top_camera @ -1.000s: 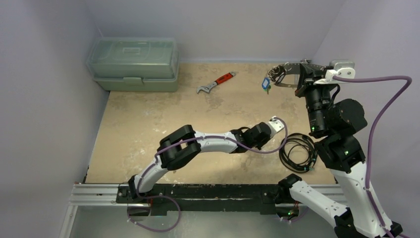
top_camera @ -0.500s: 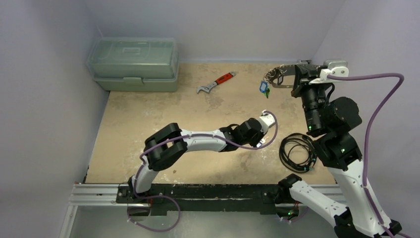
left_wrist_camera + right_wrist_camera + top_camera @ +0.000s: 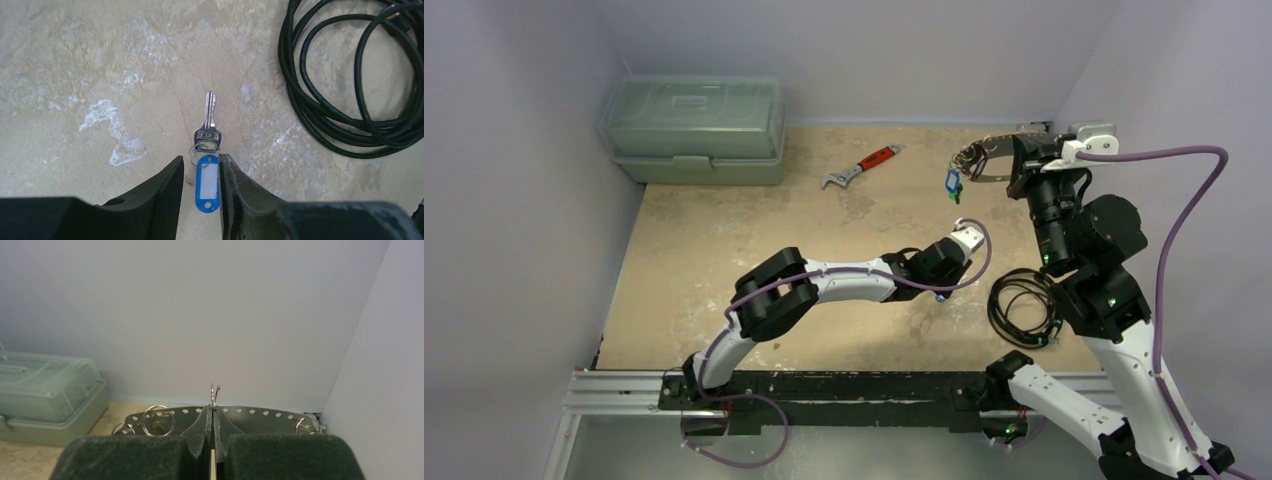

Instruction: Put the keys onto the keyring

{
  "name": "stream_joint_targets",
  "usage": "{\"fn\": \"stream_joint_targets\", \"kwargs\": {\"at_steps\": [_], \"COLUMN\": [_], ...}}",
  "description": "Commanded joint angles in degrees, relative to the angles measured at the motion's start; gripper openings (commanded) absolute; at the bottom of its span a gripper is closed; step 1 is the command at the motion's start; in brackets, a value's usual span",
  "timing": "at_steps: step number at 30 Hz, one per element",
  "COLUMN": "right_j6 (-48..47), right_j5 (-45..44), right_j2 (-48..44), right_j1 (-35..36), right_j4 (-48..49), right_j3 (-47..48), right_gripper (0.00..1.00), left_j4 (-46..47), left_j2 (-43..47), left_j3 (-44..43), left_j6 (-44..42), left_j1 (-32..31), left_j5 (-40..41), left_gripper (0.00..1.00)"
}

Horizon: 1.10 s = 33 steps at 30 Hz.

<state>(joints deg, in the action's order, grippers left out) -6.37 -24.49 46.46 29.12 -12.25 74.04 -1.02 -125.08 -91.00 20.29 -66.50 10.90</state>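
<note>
Blue-tagged key (image 3: 206, 136) lies between the left claw (image 3: 200, 160) tips, apparently ungripped.

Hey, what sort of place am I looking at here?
Probably a robot test cell dressed as a workbench: plain walls box in a tan table, arms bolted at its edge, with a toolbox, red-handled wrench and coiled black cable.
</note>
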Motion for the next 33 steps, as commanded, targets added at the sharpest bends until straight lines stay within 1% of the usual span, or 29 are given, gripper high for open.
{"fn": "stream_joint_targets", "kwargs": {"at_steps": [1, 10, 16, 22, 26, 33], "right_j6": [0.49, 0.54, 0.57, 0.57, 0.65, 0.66], "right_j5": [0.66, 1.23, 1.55, 1.55, 1.73, 1.73], "right_j2": [-0.73, -0.93, -1.01, -1.02, -1.02, -1.02], "right_j1": [-0.31, -0.34, -0.3, -0.3, -0.3, -0.3], "right_j4": [3.07, 3.1, 3.14, 3.11, 3.07, 3.02], "right_j3": [-0.03, -0.39, -0.74, -0.66, -0.65, -0.65], "right_gripper": [0.0, 0.0, 0.0, 0.0, 0.0, 0.0], "left_j4": [-2.87, -2.68, -1.81, -2.02, -2.75, -2.93], "left_j2": [-2.19, -4.18, -4.02, -3.5, -4.35, -5.5], "left_j3": [-2.43, -2.8, -3.1, -4.17, -5.45, -6.35], "left_j6": [4.19, 5.11, 5.35, 5.38, 5.02, 5.11], "left_j1": [0.14, 1.02, 1.02, 1.02, 1.11, 1.2], "left_j5": [0.36, -1.28, -1.67, -1.91, -2.11, -2.22], "left_gripper": [0.29, 0.29, 0.28, 0.31, 0.31, 0.27]}}
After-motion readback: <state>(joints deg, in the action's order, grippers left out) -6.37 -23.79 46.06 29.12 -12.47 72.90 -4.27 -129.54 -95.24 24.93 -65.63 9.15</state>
